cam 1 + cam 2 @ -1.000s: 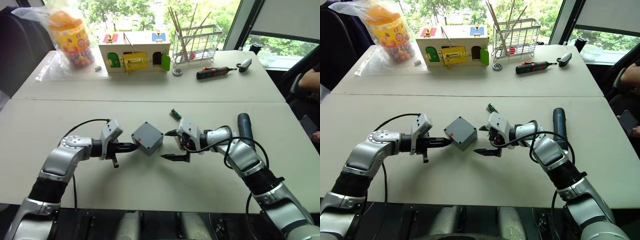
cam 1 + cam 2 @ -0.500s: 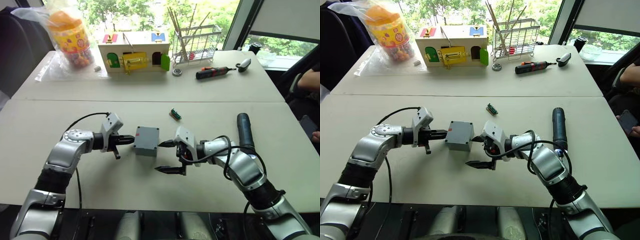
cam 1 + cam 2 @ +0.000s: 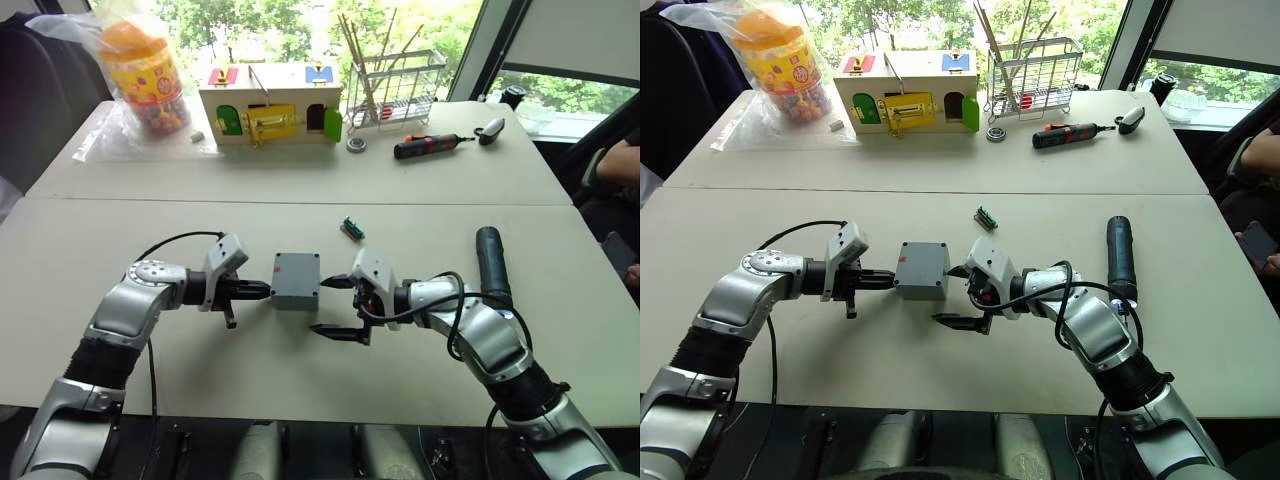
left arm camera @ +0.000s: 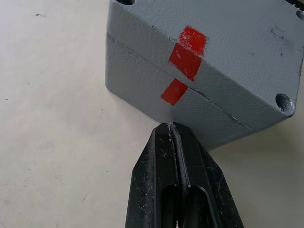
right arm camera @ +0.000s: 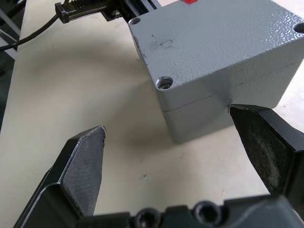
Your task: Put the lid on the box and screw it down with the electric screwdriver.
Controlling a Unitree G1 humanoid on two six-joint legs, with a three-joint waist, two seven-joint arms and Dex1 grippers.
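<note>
Grey hard plastic, the box (image 3: 296, 279) sits in the middle of the frame on the table (image 3: 300, 190), with the lid (image 4: 223, 61) already seated on top, a seam running round under it and red marks lining up across that seam. I judge it light, rigid and a bit slick on its textured sides, so it will skid if pushed from one side alone; the flat side walls below the seam are the place to pinch it, leaving the corner screw holes clear. My left tool (image 3: 262, 291) has its fingers pressed together, tip touching the box's left wall just under the red marks. My right tool (image 3: 338, 308) is spread wide, one finger tip at the box's right wall, the other hanging out toward the lower middle of the frame over bare table. The screwdriver (image 3: 490, 262) lies on the table at centre right, beyond my right forearm, untouched. Compared with a second ago, the box has turned from a diamond pose to square with the table edge and stayed in about the same place, and my right tool has closed in on it; in the last half second little changed. A small green part (image 3: 350, 228) lies above the box, and a wooden toy house (image 3: 268, 103) stands at the top.
</note>
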